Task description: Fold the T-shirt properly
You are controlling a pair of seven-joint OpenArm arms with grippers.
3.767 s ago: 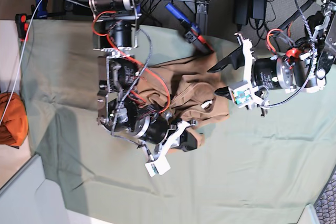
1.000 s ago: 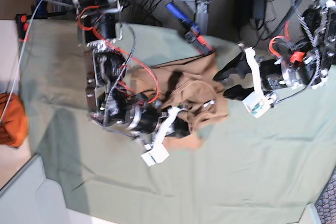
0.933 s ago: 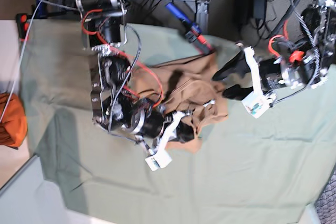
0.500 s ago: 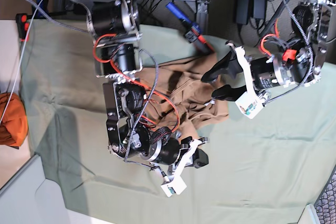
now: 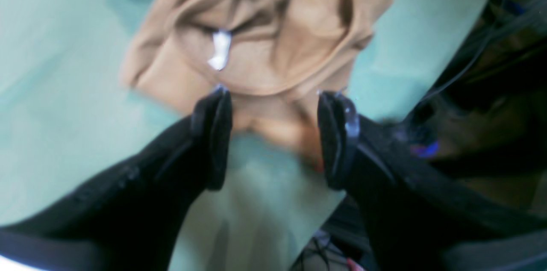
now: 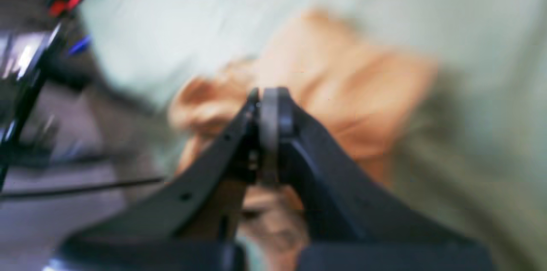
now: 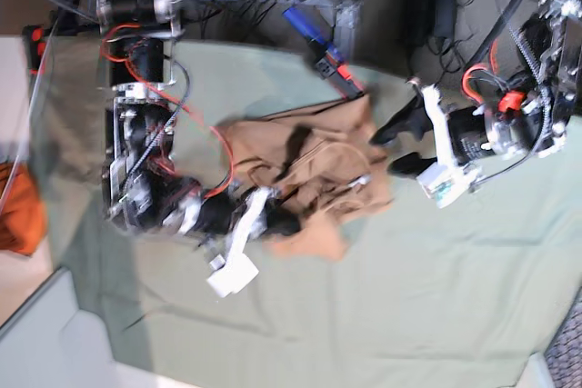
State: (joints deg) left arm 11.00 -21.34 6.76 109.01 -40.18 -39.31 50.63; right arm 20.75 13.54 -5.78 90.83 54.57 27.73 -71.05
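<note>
The tan T-shirt (image 7: 314, 174) lies crumpled in the middle of the green table cloth (image 7: 409, 297). In the left wrist view its white neck label (image 5: 220, 48) shows among the folds of the T-shirt (image 5: 265, 36). My left gripper (image 5: 277, 95) hovers open over the shirt's near edge with nothing between its fingers; in the base view this left gripper (image 7: 385, 154) is at the shirt's right side. My right gripper (image 6: 269, 108) is shut, with the blurred T-shirt (image 6: 363, 91) behind it. No cloth shows between its fingers. In the base view the right gripper (image 7: 280, 223) sits at the shirt's lower left edge.
A deep-orange cloth bundle (image 7: 18, 211) lies at the far left beside the table cloth. A blue tool (image 7: 314, 38) and cables lie at the table's back edge. The table's edge falls away right of the left gripper, showing dark clutter (image 5: 491, 104).
My right arm has shifted a little left, with its shut gripper now at the shirt's lower left edge. The left gripper has shifted slightly right, still open.
</note>
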